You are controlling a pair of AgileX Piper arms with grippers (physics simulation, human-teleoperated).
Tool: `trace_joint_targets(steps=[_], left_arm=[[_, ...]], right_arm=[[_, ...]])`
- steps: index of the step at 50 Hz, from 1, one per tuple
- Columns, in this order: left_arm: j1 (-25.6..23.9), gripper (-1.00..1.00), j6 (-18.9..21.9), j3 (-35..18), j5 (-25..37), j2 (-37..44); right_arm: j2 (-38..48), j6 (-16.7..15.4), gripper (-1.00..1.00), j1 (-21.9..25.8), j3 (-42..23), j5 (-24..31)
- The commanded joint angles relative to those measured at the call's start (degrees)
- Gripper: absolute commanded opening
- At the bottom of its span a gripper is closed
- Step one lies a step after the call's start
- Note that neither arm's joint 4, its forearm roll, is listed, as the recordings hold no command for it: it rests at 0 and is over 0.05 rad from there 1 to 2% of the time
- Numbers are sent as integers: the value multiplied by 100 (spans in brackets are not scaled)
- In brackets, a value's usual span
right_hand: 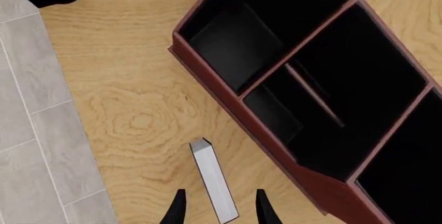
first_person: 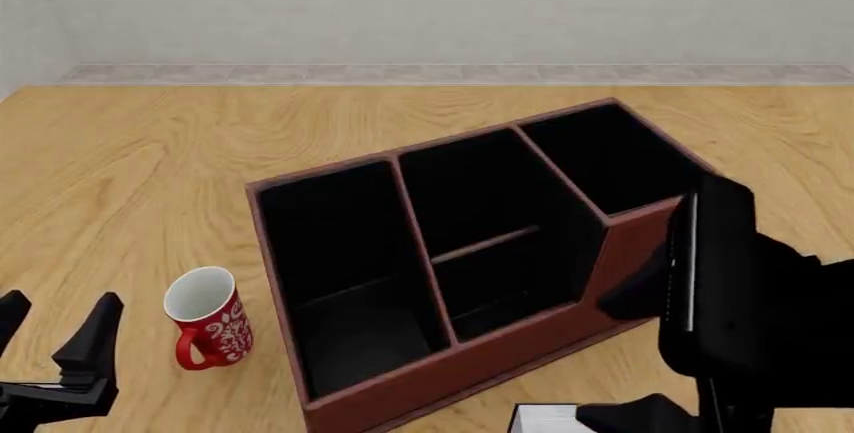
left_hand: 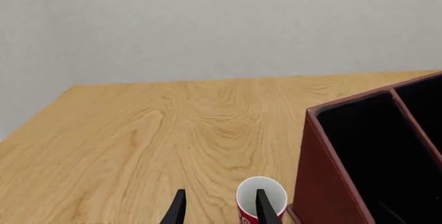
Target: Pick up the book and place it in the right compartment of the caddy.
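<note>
Fingers of the right gripper point(right_hand: 217, 208) stood apart, straddling the upright book point(right_hand: 214, 182) without visibly touching it; whether they had gripped it I could not tell. It stood on the tabletop point(right_hand: 131, 110) just beside the caddy point(first_person: 400, 393). Its right compartment point(first_person: 607, 158) held nothing. Lifting and placing remained. Left gripper point(first_person: 54, 338) fingers stood wide, idle near the red mug point(first_person: 207, 318).

Front view: right arm point(first_person: 747, 303) covers most of the book point(first_person: 541, 419); only a white corner shows at the bottom edge. Arm also hides the caddy point(first_person: 441, 253) near-right corner. Right wrist view: book's whole top edge in view, black cover not visible. Left wrist view: mug point(left_hand: 261, 198) cut off, one finger point(left_hand: 266, 208) in front.
</note>
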Motion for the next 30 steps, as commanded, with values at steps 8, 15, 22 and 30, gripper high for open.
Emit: trace_joint_targets(steps=[8,15,22,30], left_arm=[[25,100,9,1,74,-41],[31,100,3,1,85,-40],[49,100,13,2,157,-94],[39,100,6,2,69,-2]], right_arm=[[-74,124,100,-63,490,-293],[-55,178,100,-97,651,-366],[-102,373,100,-51,858,-402],[-192,429,100,-129,1052,-456]])
